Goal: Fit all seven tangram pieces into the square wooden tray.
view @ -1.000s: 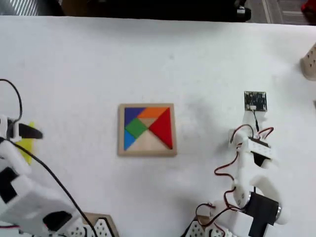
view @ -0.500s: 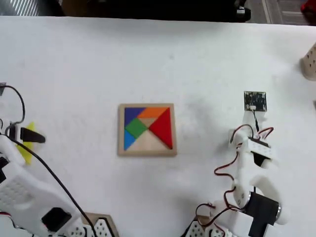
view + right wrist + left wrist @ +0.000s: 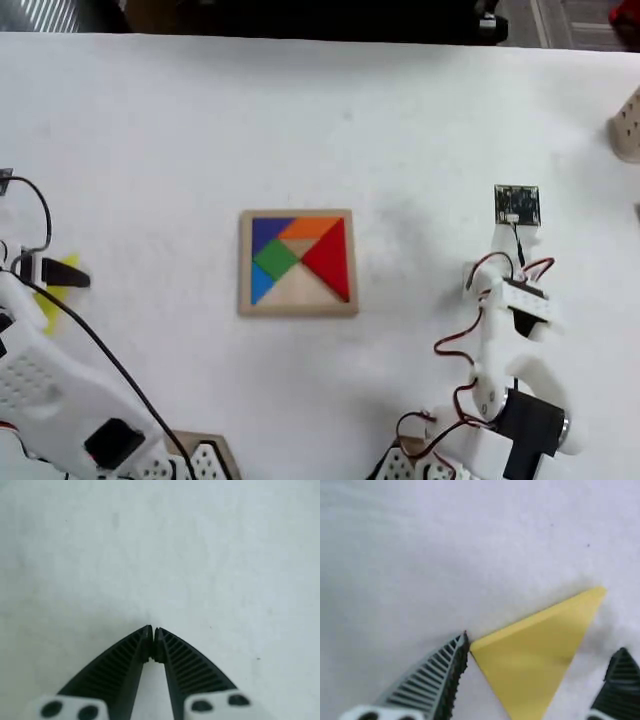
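The fingers (image 3: 440,677) of my left gripper (image 3: 543,644) stand wide open, empty, astride the flat yellow wooden triangle (image 3: 535,665) at the high view's left edge; I should close squarely on its sides, not its corner.

**Inspector:** What differs over the last second?

**Assessor:** The left arm (image 3: 40,395) shifts. Its white body swings closer to the table's left edge.

**Inspector:** And its tip?

**Assessor:** The left gripper (image 3: 52,274) dips slightly toward the near edge over the yellow triangle (image 3: 50,305), then eases back a touch.

**Inspector:** Has the triangle itself moved?

**Assessor:** I cannot tell.
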Available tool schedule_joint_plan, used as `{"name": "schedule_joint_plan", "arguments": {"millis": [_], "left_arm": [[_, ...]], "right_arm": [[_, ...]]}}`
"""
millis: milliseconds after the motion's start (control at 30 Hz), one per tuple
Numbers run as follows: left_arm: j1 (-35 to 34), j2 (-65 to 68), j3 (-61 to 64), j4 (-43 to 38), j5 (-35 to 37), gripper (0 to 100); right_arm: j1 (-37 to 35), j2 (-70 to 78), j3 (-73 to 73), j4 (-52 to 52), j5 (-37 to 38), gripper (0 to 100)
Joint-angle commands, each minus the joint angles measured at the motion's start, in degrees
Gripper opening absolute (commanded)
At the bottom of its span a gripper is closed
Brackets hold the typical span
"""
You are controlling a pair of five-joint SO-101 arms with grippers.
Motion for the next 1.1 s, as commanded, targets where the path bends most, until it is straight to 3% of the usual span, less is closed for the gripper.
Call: {"name": "schedule_joint_plan", "arguments": {"millis": [0,300,567,1067], "left_arm": [[-0.40,-0.75,-2.02,-0.35,-0.53,41],[2.51,-1.19,-2.55,6.15,-0.53,41],[4.09,-0.75,-1.93,7.65,-7.82,22],[4.35,-1.10,-2.20,20.04,-8.09,23]], "right_arm": [[0.40,-0.48,-0.18,-0.66,0.35,1.9],[0.40,-0.48,-0.18,-0.66,0.35,1.9],[0.40,-0.48,-0.18,-0.66,0.35,1.9],[0.48,-0.48,-0.18,-0.66,0.35,1.9]]}}
